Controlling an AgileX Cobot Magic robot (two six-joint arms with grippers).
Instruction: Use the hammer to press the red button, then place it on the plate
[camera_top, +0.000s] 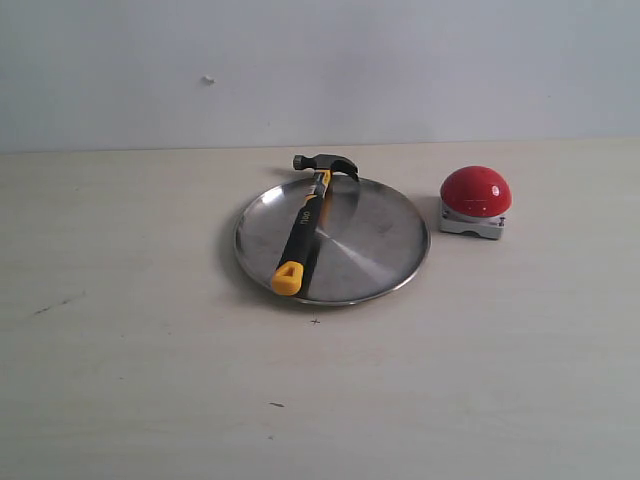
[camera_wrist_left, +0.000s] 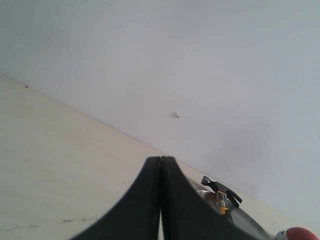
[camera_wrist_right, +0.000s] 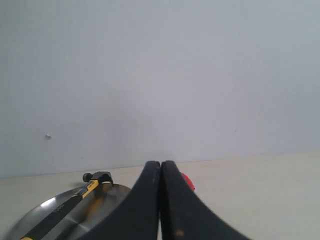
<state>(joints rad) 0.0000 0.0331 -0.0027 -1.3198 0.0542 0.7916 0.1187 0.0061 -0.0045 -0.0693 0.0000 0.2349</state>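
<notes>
Left tool (camera_wrist_left: 160, 159): black fingers pressed flat together, nothing between them, aimed low over the pale worktop (camera_top: 150, 380) toward the wall, off to the plate's left. Right tool (camera_wrist_right: 160, 163): likewise closed on itself, nothing gripped, aimed level at the wall from the near side of the plate.

On the plate (camera_top: 390, 235), shiny and shallow, in mid-worktop: the hammer (camera_top: 305, 225), laid flat and free of both tools. Yellow end of the handle down inside the plate's near rim, left of its centre. Black and yellow handle running slantwise over the plate's left half, away toward the far rim. Dark metal head at that far rim, reaching slightly past it, claw curving to the right. Nothing else in the plate.

Right of the plate, level with its far half, close by but not touching: the red button (camera_top: 476, 190), glossy dome upright on its square grey-white base. Beyond the plate, plain pale wall.
</notes>
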